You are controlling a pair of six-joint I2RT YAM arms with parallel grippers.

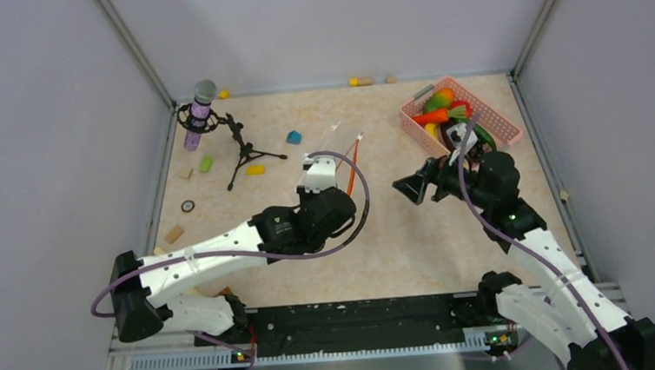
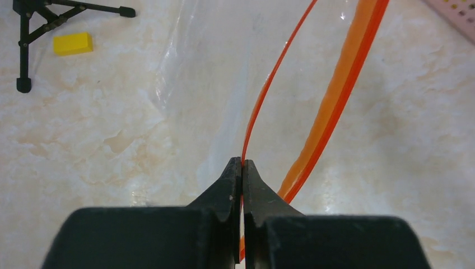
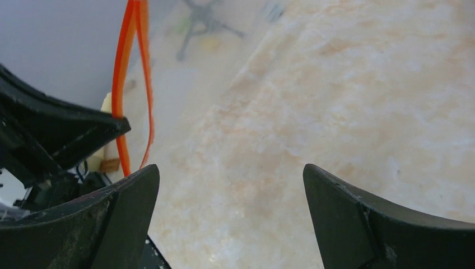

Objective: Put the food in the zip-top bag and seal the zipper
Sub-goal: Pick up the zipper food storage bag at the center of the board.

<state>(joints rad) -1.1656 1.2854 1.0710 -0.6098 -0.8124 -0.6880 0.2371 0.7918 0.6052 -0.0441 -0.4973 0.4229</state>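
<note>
At mid-table the clear zip-top bag has its mouth parted. The left gripper pinches tight on one strip of the orange-red zipper. Just right, the right gripper gapes wide, empty. Toy food sits in the pink basket, far right.

zip-top bag: clear, glossy plastic film
zipper: smooth orange plastic
desk: polished, marbled stone look
left hand: matt black plastic
</note>
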